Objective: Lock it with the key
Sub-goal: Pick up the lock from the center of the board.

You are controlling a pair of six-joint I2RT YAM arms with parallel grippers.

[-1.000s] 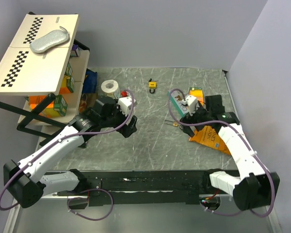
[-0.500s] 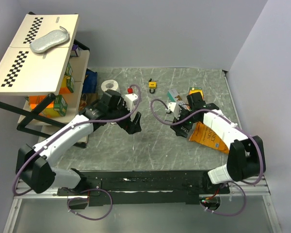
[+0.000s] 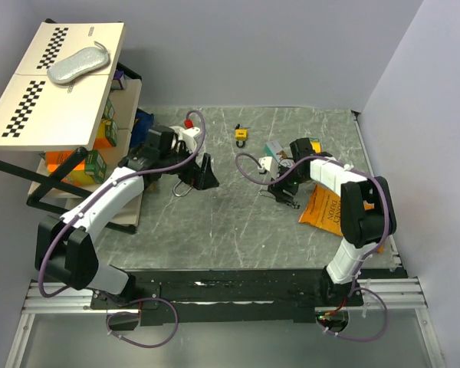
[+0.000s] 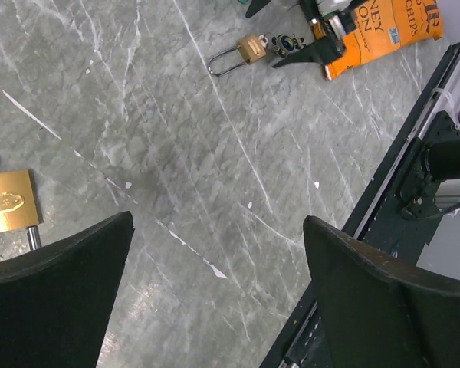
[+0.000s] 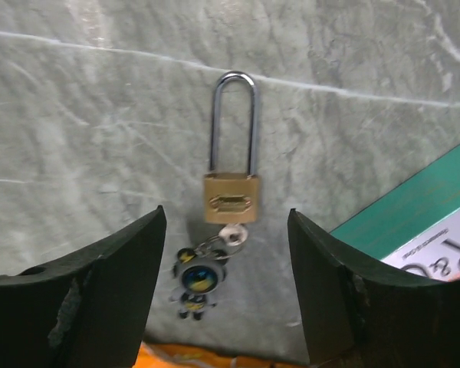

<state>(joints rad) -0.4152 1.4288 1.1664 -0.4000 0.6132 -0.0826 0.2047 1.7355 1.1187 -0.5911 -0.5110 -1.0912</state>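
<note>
A brass padlock [image 5: 230, 198] with a long steel shackle lies flat on the marble table. A key [image 5: 232, 234] sits in its underside, with a small astronaut charm [image 5: 197, 280] on its ring. My right gripper [image 5: 227, 216] is low over it, open, one finger on each side of the key end, touching nothing. From the left wrist view the same padlock [image 4: 242, 52] lies far off. My left gripper [image 4: 218, 224] is open over bare table, with a second brass padlock [image 4: 5, 202] just to its left. From above, the left gripper [image 3: 202, 175] and right gripper [image 3: 280, 190] are well apart.
An orange chips bag [image 3: 326, 211] and a teal box [image 3: 277, 151] lie beside my right arm. A small yellow padlock [image 3: 240, 135] sits at the back centre. A shelf rack [image 3: 57, 77] with a checkered top stands at the left. The table's front rail [image 4: 414, 165] runs well in front of the left gripper.
My right gripper has turned and come down over the padlock, its jaws narrowing. My left arm has swung back, staying open.
</note>
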